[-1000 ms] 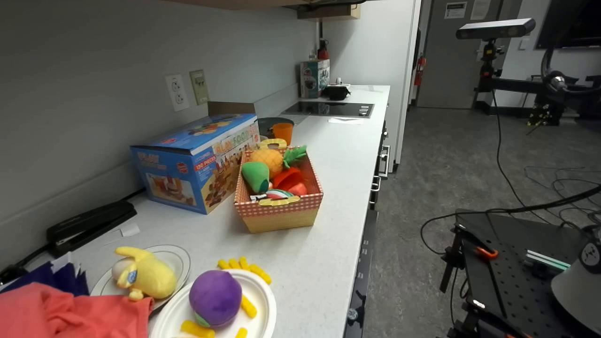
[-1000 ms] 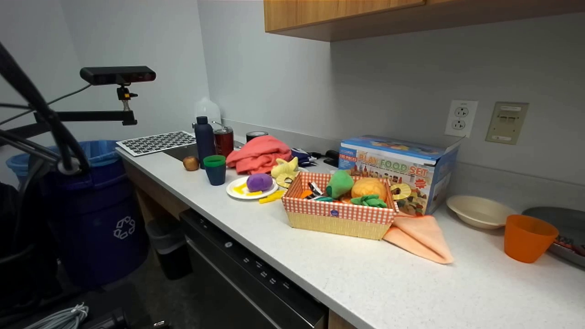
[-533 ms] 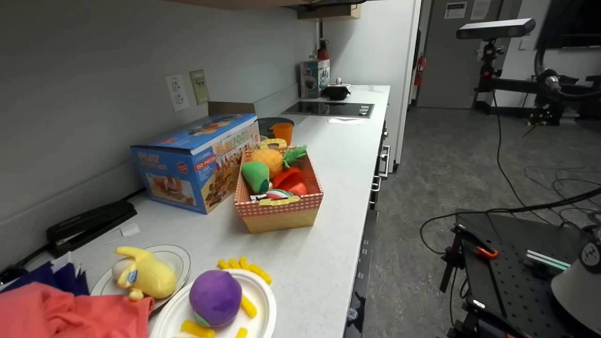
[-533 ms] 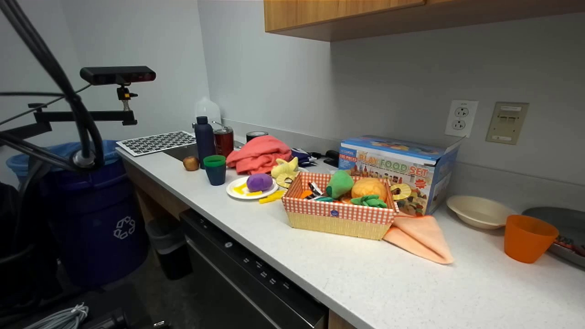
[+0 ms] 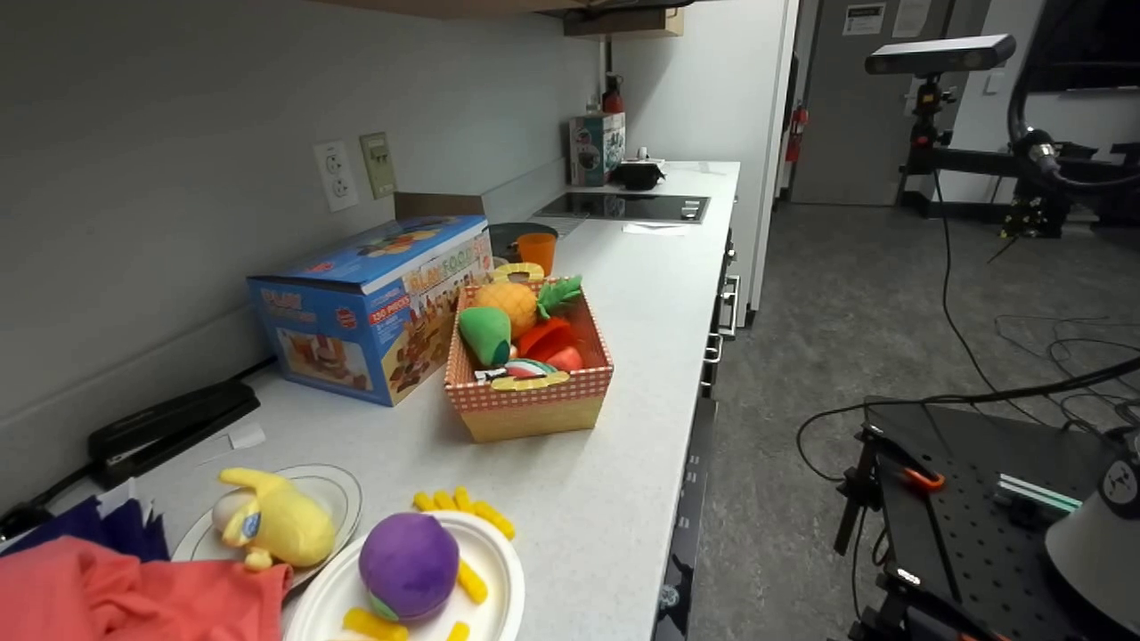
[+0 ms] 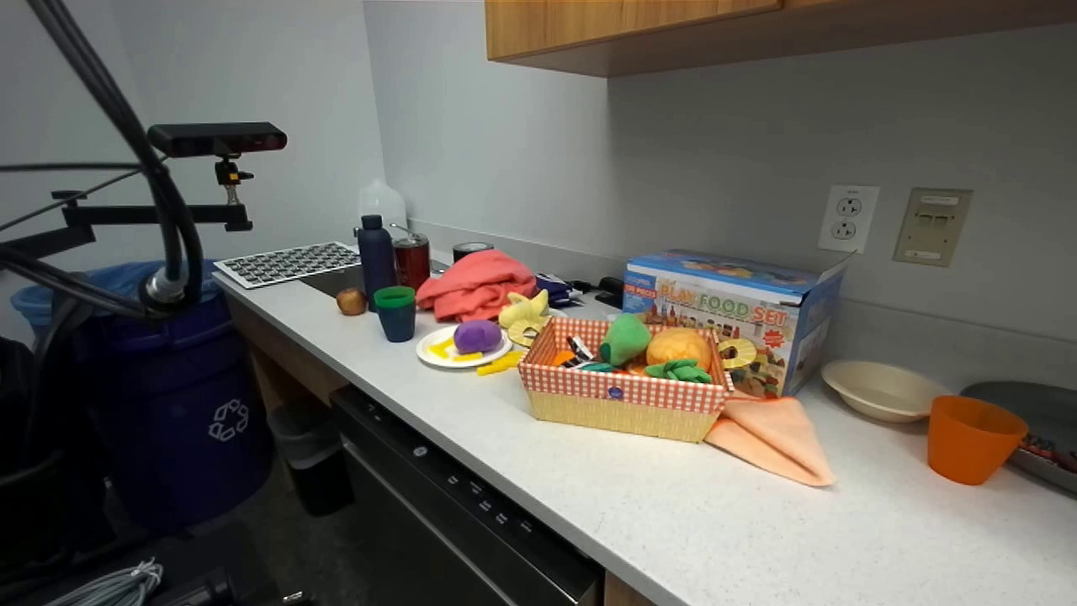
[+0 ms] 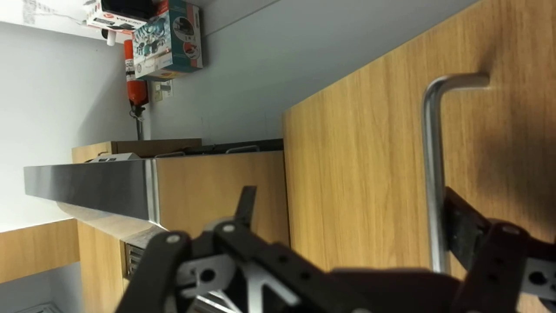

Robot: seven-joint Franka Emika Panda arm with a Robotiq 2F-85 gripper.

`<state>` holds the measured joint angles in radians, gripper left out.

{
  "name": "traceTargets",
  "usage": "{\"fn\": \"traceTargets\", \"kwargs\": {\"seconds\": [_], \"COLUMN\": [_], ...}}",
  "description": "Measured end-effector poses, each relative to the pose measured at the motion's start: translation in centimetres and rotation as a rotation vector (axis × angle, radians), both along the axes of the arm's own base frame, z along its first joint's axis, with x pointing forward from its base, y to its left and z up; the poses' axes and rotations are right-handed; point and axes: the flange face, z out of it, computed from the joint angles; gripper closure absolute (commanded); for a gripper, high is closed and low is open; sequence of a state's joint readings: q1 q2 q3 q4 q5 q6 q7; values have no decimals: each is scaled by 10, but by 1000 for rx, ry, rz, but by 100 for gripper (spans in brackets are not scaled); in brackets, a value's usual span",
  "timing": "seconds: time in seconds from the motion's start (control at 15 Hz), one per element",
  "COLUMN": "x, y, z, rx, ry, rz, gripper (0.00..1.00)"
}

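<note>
My gripper [image 7: 348, 188] is open in the wrist view, its two dark fingers spread wide in front of a wooden cabinet door [image 7: 347, 174]. A vertical metal bar handle [image 7: 432, 161] on the door stands between the fingers, right beside the inner face of the right finger [image 7: 462, 230]; I cannot tell whether they touch. The left finger [image 7: 246, 206] is well apart from the handle. Nothing is held. The gripper is out of sight in both exterior views; only arm cables [image 6: 172, 227] and a cable connector [image 5: 1040, 153] show there.
A checkered basket [image 6: 623, 412] of toy food stands on the counter by the play food box [image 6: 715, 290]. A white plate [image 5: 508, 579] holds a purple toy [image 5: 410, 565]. An orange cup [image 6: 972, 438] stands nearby. Camera mounts [image 5: 940, 55] stand beside the arm.
The arm's cables and connector have shifted, rightward in an exterior view and slightly leftward in an exterior view, more in the earlier half second. Things on the counter have not moved.
</note>
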<state>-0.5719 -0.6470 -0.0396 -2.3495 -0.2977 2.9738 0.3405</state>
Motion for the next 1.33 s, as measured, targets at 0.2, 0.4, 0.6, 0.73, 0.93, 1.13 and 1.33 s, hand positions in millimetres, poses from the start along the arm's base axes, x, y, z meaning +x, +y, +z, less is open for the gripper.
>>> {"fn": "traceTargets", "kwargs": {"seconds": [0.2, 0.4, 0.6, 0.73, 0.93, 1.13, 1.33], "x": [-20, -65, -105, -119, -124, -108, -84], "y": [-21, -41, -47, -43, -34, -21, -6], "z": [3, -10, -11, -7, 1, 6, 6], "rx": [52, 123, 173, 184, 170, 154, 151], "ry": [103, 280, 389, 424, 446, 421, 397], "rz": [41, 23, 6, 9, 50, 117, 198], "gripper": [0, 0, 0, 0, 0, 0, 0]}}
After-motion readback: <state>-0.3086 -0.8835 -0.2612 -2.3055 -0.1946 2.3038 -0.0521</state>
